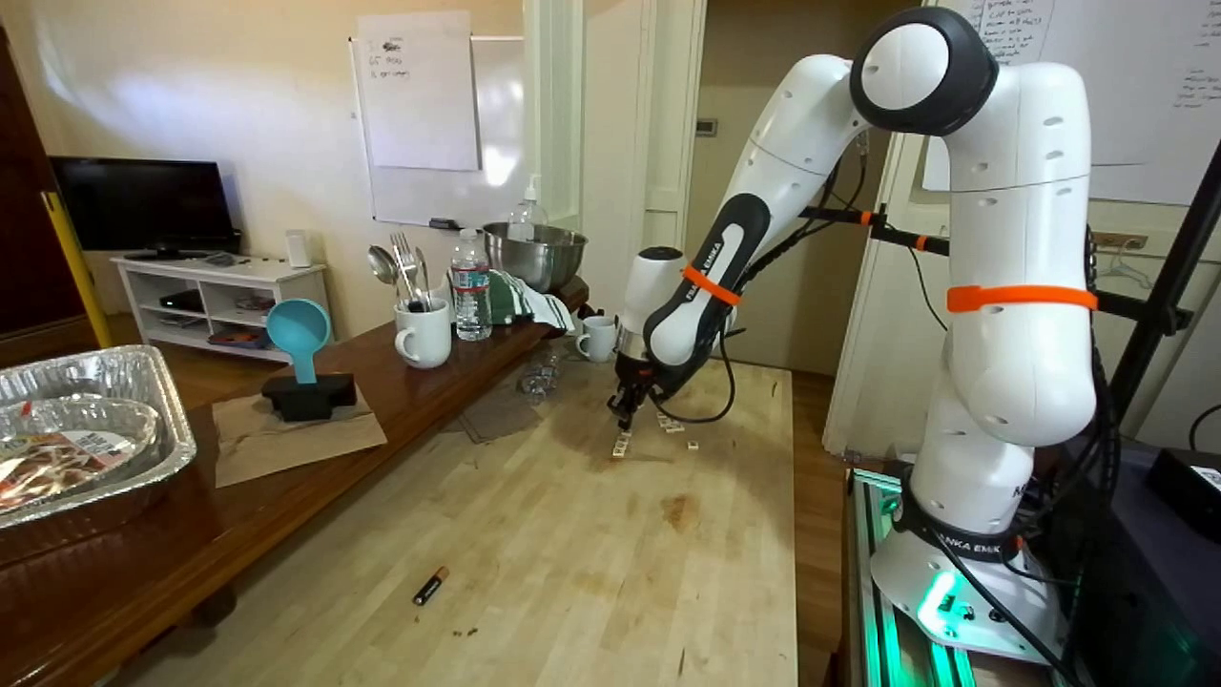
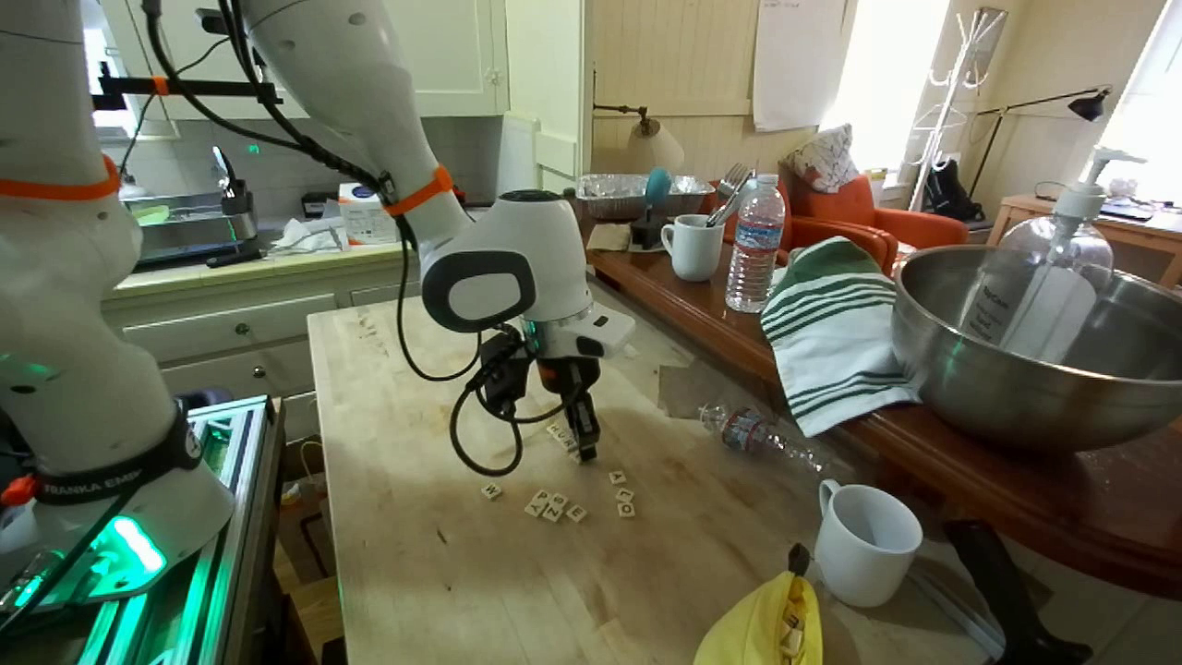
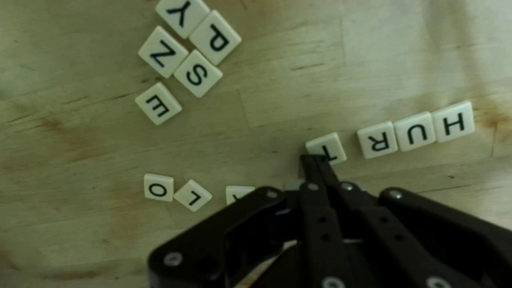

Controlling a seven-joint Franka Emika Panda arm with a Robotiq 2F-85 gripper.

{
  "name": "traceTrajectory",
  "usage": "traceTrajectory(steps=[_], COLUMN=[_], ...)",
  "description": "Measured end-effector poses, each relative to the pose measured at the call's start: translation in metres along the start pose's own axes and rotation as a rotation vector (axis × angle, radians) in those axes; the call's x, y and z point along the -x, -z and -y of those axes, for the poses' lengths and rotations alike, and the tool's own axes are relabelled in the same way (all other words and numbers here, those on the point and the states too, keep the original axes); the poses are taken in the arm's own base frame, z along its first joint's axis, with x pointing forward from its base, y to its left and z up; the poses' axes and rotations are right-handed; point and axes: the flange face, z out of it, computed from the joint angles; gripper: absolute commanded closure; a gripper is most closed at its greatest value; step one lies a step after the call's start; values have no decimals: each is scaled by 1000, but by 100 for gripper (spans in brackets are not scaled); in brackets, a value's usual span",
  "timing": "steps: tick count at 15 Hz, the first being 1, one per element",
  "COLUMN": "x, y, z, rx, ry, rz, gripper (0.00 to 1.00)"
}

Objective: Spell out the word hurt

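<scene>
Tiles E and O are lying leftmost in my wrist view, on the wooden table. Just right of them, Z, Y, S and P are huddling close together above, while L is sitting beside O below. Next, a partly hidden tile is peeking out from behind the gripper. I am seeing its jaws standing together over one corner of T; whether they are touching it, I cannot tell. Past a gap from T, R, U and H are sitting edge to edge at far right, R and U showing upside down to me.
</scene>
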Motion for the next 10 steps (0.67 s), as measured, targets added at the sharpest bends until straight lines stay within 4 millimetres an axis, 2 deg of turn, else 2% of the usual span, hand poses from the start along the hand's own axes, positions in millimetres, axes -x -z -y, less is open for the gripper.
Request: traceTrajectory(steps=[10], x=[-2], y=[0], z=[7], rx=[-6], ry=[-21], rz=[-1], gripper=[100])
